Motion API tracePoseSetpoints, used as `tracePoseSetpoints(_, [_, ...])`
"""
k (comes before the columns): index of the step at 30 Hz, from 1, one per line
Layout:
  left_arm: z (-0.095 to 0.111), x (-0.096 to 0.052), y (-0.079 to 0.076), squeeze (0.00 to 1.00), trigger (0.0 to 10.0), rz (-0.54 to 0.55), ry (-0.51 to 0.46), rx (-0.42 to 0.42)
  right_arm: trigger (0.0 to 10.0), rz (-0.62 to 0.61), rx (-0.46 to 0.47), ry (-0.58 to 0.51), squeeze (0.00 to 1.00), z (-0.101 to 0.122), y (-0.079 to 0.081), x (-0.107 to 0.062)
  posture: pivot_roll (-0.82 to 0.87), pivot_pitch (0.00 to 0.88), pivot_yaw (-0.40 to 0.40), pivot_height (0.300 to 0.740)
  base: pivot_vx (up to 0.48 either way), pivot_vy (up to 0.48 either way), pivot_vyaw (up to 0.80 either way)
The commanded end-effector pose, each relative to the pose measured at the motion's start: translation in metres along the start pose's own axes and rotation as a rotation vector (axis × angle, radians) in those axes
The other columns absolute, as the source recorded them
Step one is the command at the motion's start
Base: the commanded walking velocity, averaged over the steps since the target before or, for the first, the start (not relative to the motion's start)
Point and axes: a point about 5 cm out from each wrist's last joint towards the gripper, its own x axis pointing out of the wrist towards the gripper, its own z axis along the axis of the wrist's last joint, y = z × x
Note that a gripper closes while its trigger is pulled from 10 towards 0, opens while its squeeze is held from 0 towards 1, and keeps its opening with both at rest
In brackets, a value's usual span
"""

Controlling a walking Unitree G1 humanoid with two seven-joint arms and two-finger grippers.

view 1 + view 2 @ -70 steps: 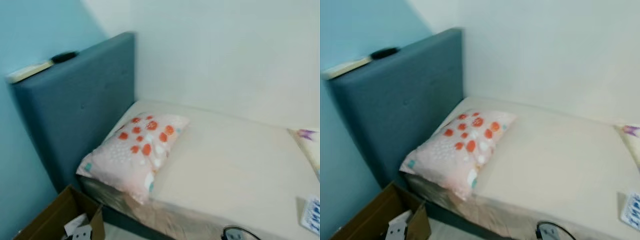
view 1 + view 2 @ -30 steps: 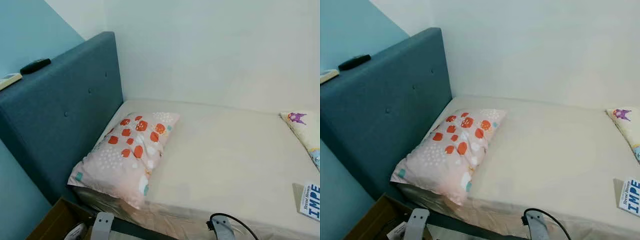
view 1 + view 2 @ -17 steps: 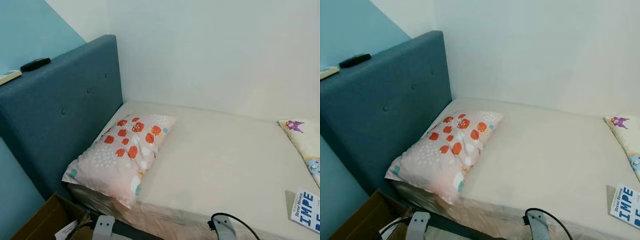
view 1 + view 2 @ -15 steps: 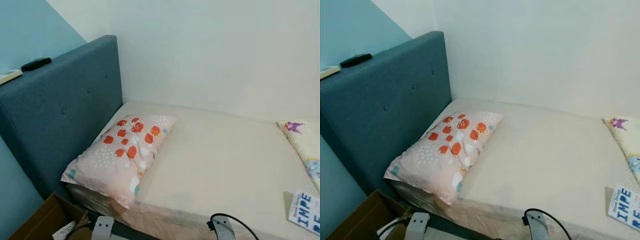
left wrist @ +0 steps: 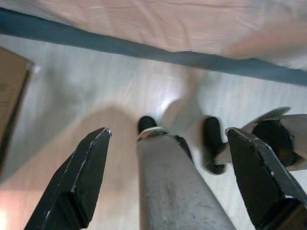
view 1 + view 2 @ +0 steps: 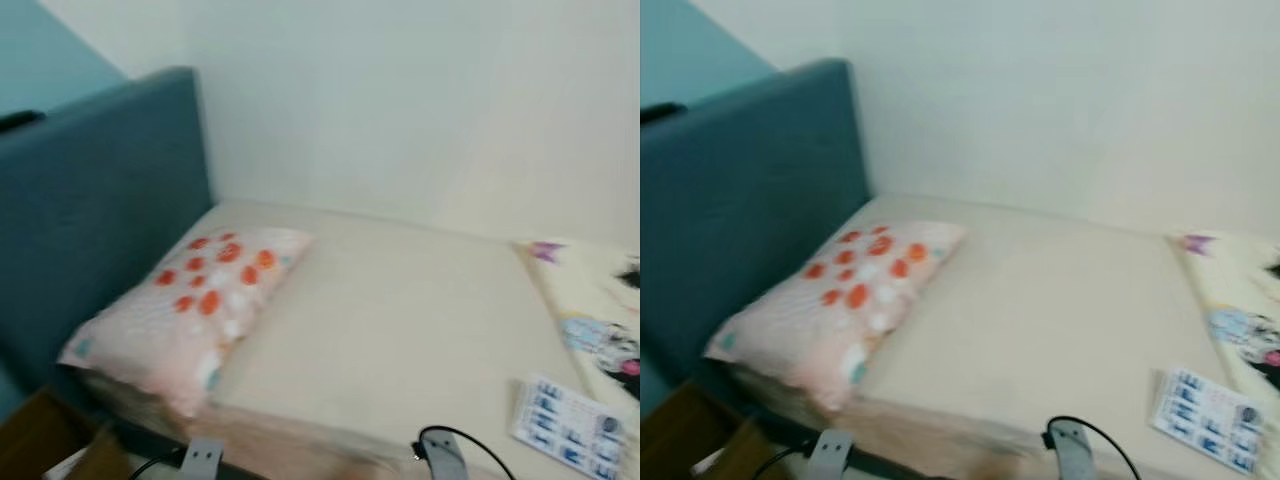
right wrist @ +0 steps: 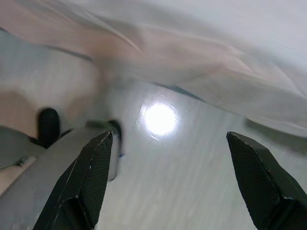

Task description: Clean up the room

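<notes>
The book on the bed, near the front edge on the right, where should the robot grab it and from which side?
Probably the book's near edge. It lies flat on the mattress, close to the bed's front edge, so the right gripper, open and hanging low by the floor, could come up from the front. The picture is blurred, so its thickness is unclear.

A pink pillow with orange-red spots lies flat at the bed's head end, reaching its front edge. A white booklet with blue print lies flat near the bed's front right corner. A cream cartoon-print pillow lies along the bed's right edge, beside the booklet.
</notes>
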Motion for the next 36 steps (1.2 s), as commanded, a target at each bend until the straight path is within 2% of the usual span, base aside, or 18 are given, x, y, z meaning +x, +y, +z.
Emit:
tracePoseSetpoints(1, [0.000,0.000,-0.002,0.00,10.0,-0.007,0.005,0.007,10.0,-0.008,0.004,-0.006,0.00,0.003,-0.003,0.000,-0.03,0.000,-0.039,0.710,0.000,-0.450,0.00])
tracePoseSetpoints(19, [-0.001,0.000,0.000,0.00,10.0,-0.007,0.010,0.011,10.0,-0.036,0.056,-0.010,0.00,0.002,-0.004,0.000,-0.03,0.000,-0.025,0.710,0.000,-0.441,-0.04])
tracePoseSetpoints(27, [-0.002,0.000,0.002,0.00,10.0,0.007,0.013,0.001,10.0,-0.048,0.097,-0.027,0.00,0.004,-0.005,0.000,-0.03,0.000,-0.023,0.710,0.000,0.000,-0.76])
tracePoseSetpoints(31, [-0.002,-0.001,0.002,0.00,10.0,0.008,0.015,0.000,10.0,-0.047,0.122,-0.057,0.00,0.009,-0.006,0.000,-0.03,0.000,-0.024,0.710,0.000,0.000,0.00])
tracePoseSetpoints(33, [-0.003,-0.001,0.003,0.00,10.0,0.010,0.019,0.002,10.0,-0.043,0.144,-0.096,0.00,0.022,-0.009,0.000,-0.03,0.000,-0.025,0.710,0.000,0.000,0.00])
tracePoseSetpoints(36, [-0.004,-0.001,0.003,0.00,10.0,0.010,0.020,0.004,10.0,-0.042,0.146,-0.115,0.00,0.028,-0.011,0.000,-0.03,0.000,-0.024,0.710,0.000,0.000,0.00])
